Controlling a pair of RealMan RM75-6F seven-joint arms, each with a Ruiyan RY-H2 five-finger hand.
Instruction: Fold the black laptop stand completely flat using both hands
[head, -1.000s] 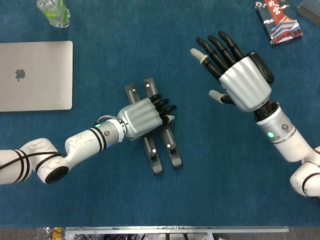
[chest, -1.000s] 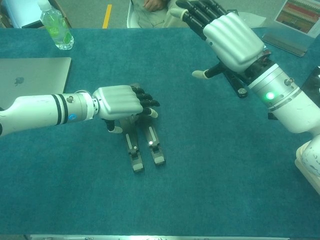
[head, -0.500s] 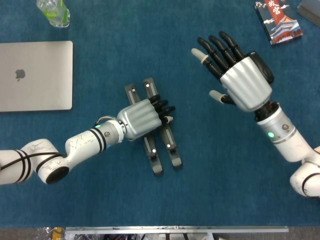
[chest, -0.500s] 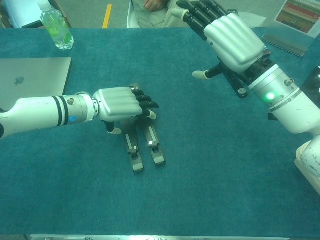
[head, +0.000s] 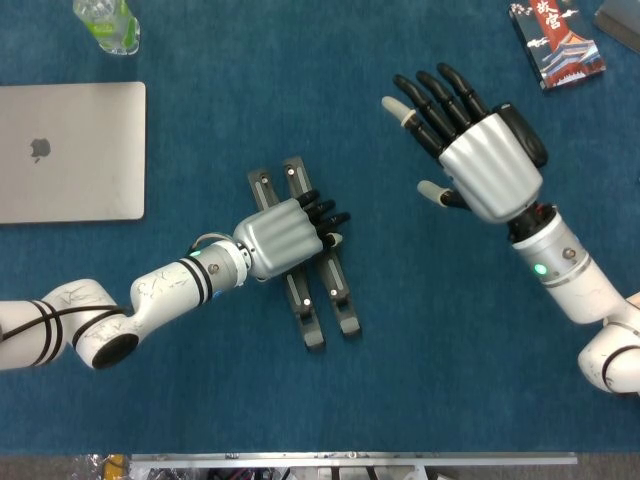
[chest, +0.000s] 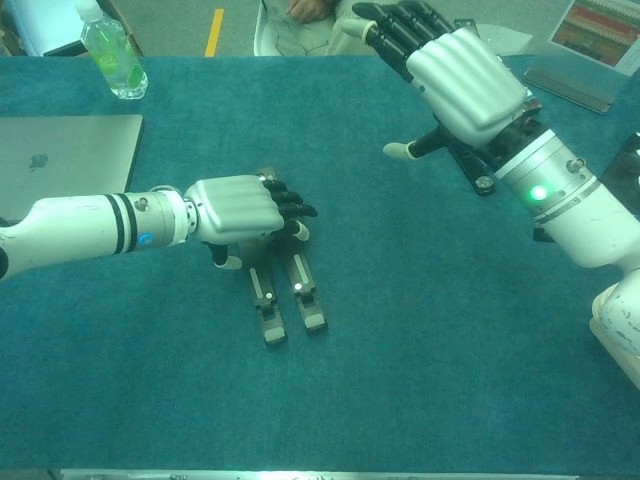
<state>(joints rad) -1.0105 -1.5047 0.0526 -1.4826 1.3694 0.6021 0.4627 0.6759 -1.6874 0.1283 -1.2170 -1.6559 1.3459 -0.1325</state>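
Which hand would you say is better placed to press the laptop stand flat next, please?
The left hand: it rests on top of the black laptop stand, fingers curled over its bars. The right hand is open, raised and well off to the side.

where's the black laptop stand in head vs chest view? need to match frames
Head view: the black laptop stand lies just left of centre, its middle covered by the left hand; two bars stick out above and below the hand.
Chest view: the stand is left of centre, lower half, with two bars showing below the same hand.
Shared landmark: the closed silver laptop at the left edge.
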